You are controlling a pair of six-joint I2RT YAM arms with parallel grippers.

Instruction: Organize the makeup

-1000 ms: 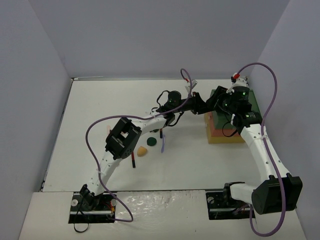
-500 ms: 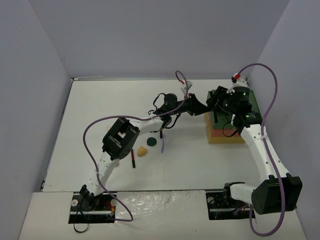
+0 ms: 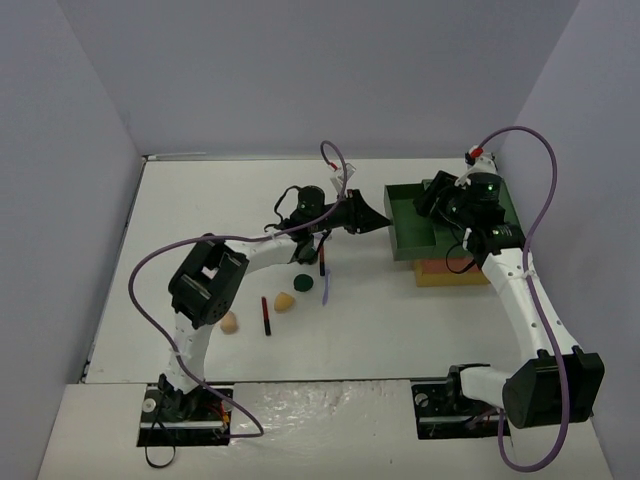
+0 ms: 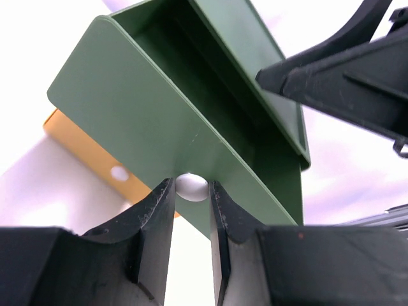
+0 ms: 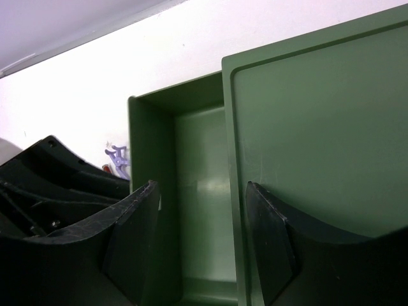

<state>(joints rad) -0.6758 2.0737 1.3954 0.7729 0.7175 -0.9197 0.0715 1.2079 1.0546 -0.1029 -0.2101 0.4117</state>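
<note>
The makeup lies on the white table, left of the middle of the top view. A sponge is lowest, then a red stick, a second sponge, a green disc, a lilac tool and a dark stick. None is put away yet.

Farther up, the left pincer is almost closed and pinches the small pale knob of the green drawer. The drawer sticks out to the left of the box and looks empty.

Farthest, at the upper right, the right pincer stands half open over the box top and grips nothing.

I think the step is opening the drawer. To do it well, pull straight and slow and hold the knob tight so it does not slip. Steady the box, and stop before the drawer comes right out.
</note>
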